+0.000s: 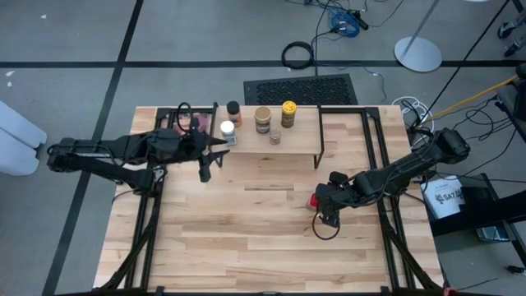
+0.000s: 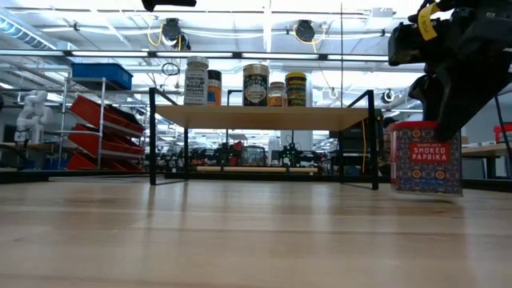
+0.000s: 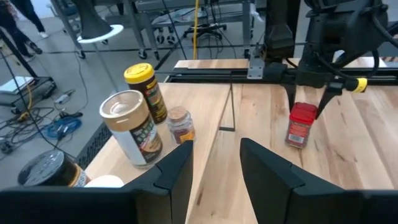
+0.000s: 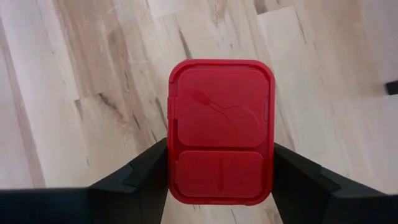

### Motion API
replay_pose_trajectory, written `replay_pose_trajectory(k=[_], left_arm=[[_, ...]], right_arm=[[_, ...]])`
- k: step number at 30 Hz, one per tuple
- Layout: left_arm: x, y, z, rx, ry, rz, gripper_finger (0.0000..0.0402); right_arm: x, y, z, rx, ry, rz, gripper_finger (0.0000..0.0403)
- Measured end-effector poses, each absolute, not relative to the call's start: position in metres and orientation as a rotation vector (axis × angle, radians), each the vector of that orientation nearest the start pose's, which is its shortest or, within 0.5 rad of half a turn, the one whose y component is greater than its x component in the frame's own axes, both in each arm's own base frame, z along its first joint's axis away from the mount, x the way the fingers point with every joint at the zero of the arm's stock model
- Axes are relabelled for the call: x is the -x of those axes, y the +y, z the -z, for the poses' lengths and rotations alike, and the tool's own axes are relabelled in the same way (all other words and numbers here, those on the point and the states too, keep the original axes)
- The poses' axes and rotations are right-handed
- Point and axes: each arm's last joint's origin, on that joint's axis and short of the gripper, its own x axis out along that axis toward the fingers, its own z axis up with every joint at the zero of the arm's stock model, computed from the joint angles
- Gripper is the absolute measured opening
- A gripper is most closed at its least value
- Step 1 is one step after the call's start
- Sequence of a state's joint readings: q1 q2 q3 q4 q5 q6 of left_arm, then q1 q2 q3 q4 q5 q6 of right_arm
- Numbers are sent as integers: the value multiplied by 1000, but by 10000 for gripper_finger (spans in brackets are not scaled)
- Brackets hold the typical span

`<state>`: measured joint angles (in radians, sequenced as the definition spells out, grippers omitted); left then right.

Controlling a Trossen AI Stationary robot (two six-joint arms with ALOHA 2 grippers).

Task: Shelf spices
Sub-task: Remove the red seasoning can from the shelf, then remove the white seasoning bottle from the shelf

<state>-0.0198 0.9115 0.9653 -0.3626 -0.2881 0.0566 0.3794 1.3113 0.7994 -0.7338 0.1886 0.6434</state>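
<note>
Red box (image 2: 425,158) reads "SMOKED PAPRIKA" on its front, is held just above the table (image 1: 246,238) right of the shelf (image 2: 264,118), outside the shelf legs. Right gripper (image 4: 220,168) comes down on it from above, arm reaching in from the right edge, wrist bent down; fingers (image 4: 146,174) sit one on each side of the red lid, pinching the box. White-lidded jar (image 2: 196,81) label partly readable, "BAGEL"; other labels too small to read. On the shelf, left to right: white-lidded jar, dark-lidded orange jar (image 2: 214,86), tan jar (image 2: 256,84), small grey-lidded one (image 2: 277,94), yellow-lidded jar (image 2: 296,88), all upright. Left gripper (image 1: 215,148) is at the left end of the shelf just beside the white-lidded jar, arm stretched in level from the left; fingers (image 3: 176,180) spread apart, holding nothing. Black frame with reddish picture (image 1: 191,120) lies far left behind the left arm, black mat (image 1: 301,89) on the floor beyond the table
</note>
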Motion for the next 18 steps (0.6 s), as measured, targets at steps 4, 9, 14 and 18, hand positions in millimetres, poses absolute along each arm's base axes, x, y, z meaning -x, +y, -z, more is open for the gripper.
replay_pose_trajectory(k=[4, 9, 14, 18], left_arm=[[-191, 4, -356, -103, 314, -256, 141], [-191, 4, -356, -99, 313, -256, 141], [-191, 4, -356, -79, 311, -259, 141], [-189, 4, -355, -71, 347, -258, 141]], right_arm=[[-212, 79, -200, -216, 1189, 217, 233], [-212, 79, -200, -199, 1191, 207, 277], [-211, 79, -201, -183, 1191, 195, 306], [-213, 79, -215, -199, 1157, 182, 311]])
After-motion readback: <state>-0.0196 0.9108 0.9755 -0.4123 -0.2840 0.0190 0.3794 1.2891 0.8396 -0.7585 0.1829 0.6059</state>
